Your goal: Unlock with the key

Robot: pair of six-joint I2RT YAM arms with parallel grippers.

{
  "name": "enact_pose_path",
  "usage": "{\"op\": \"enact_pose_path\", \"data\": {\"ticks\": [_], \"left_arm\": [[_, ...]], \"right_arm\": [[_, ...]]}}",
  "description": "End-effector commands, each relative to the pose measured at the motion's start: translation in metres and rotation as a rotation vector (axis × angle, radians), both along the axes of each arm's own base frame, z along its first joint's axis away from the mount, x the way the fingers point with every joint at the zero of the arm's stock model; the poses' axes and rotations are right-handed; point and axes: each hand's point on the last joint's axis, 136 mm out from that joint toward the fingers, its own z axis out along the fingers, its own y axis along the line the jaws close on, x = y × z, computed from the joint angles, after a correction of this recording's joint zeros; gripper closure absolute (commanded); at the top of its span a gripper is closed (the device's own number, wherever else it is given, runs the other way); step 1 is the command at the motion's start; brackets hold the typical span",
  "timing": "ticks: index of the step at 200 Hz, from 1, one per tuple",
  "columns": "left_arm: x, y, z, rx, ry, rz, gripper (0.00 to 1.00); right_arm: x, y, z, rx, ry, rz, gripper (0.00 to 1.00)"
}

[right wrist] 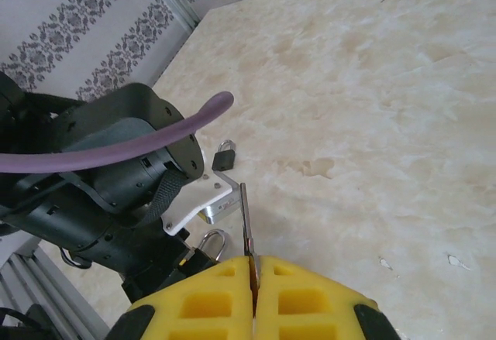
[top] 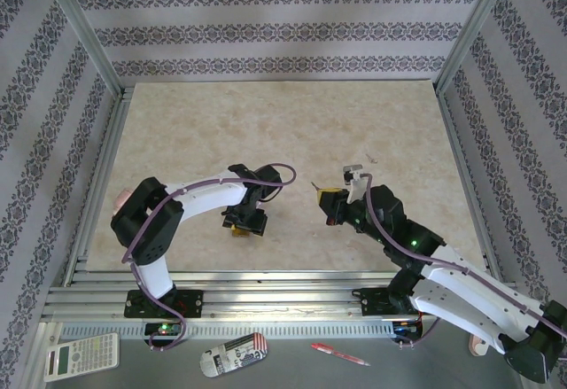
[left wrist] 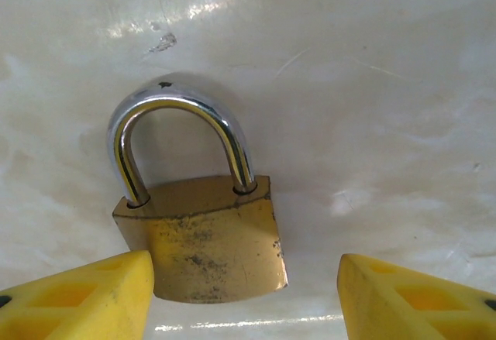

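The key sticks out of the clenched right gripper; the left gripper stands released astride the brass padlock towards the near edge of the worktop

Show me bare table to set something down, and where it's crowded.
Bare: the far half of the table, from the back wall toward the middle, and the right strip beside the frame rail. Crowded: near centre, where the left gripper straddles the brass padlock and the right gripper holds the key.
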Motion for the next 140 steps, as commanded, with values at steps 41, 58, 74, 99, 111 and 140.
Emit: {"op": "enact_pose_path", "data": {"ticks": [41,58,74,99,111,140], "left_arm": [[-0.004,0.009,-0.008,0.052,0.008,0.014,0.37],[-0.005,0.012,-0.013,0.068,0.011,0.013,0.37],[-0.004,0.014,-0.018,0.077,0.014,0.012,0.37],[-0.004,0.014,-0.024,0.075,0.019,0.016,0.39],[-0.004,0.014,-0.027,0.076,0.022,0.018,0.40],[-0.003,0.016,-0.031,0.075,0.025,0.021,0.48]], "right_arm": [[0.001,-0.009,-0.006,0.011,0.010,-0.034,1.00],[0.002,-0.008,-0.007,0.011,0.015,-0.030,1.00],[0.002,-0.008,-0.008,0.011,0.016,-0.031,1.00],[0.002,-0.009,-0.008,0.012,0.014,-0.033,1.00],[0.003,-0.009,-0.008,0.012,0.013,-0.037,1.00],[0.002,-0.011,-0.011,0.010,0.016,-0.040,1.00]]}}
